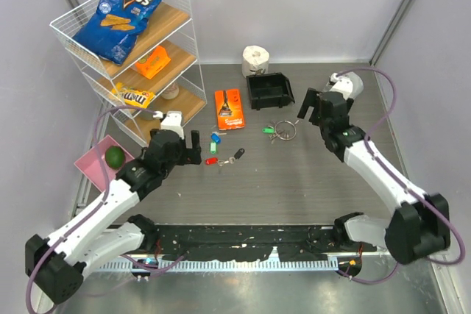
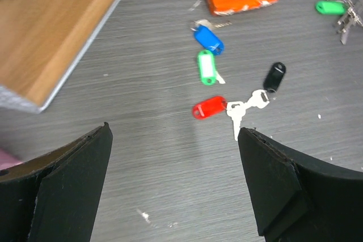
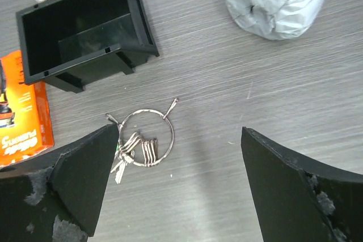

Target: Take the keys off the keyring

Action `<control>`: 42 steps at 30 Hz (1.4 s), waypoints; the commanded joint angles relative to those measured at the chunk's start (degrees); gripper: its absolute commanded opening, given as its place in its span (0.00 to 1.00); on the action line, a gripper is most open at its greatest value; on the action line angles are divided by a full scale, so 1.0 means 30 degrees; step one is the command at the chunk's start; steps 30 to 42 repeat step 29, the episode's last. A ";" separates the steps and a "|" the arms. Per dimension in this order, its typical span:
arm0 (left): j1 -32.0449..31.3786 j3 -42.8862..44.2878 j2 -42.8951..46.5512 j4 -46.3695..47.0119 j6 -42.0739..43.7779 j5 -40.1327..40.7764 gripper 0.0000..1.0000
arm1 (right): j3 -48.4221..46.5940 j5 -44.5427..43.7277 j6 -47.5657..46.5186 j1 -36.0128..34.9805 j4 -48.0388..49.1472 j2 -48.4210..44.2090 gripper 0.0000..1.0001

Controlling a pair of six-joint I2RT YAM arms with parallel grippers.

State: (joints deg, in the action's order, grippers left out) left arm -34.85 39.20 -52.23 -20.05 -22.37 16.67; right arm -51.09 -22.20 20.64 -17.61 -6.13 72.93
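The thin silver keyring point(image 1: 285, 129) lies on the grey table with several keys and a green tag point(image 1: 268, 130) on it; it also shows in the right wrist view point(image 3: 148, 138). Loose tagged keys lie apart to the left: blue point(image 2: 209, 39), green point(image 2: 206, 67), red point(image 2: 209, 107) and black point(image 2: 274, 76), with silver keys point(image 2: 245, 107) beside them. My left gripper point(image 2: 174, 168) is open and empty, just short of the red tag. My right gripper point(image 3: 180, 162) is open and empty above the table, right of the keyring.
A black bin point(image 1: 270, 90) and an orange packet point(image 1: 229, 108) lie behind the keys. A paper roll point(image 1: 255, 59) stands at the back. A wire shelf point(image 1: 132, 56) with snacks stands at the left, and a pink tray point(image 1: 92, 163) holds a green fruit.
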 commanded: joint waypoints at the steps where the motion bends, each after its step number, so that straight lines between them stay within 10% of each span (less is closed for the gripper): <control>1: -0.0014 0.2338 0.1878 -0.3676 -0.1388 0.3815 1.00 | 0.0738 -0.0485 -0.0873 -0.0020 -0.1994 -0.4346 0.95; 16: 0.0015 0.3460 0.8938 -0.7203 0.2154 0.8860 0.99 | -0.0694 -0.1741 -0.3072 -0.0020 -0.8735 -1.6071 0.95; 42: 0.0015 0.1934 1.0758 -0.6998 0.2506 0.7395 0.98 | -0.0489 -0.1918 -0.3190 -0.0020 -0.9324 -1.6780 0.95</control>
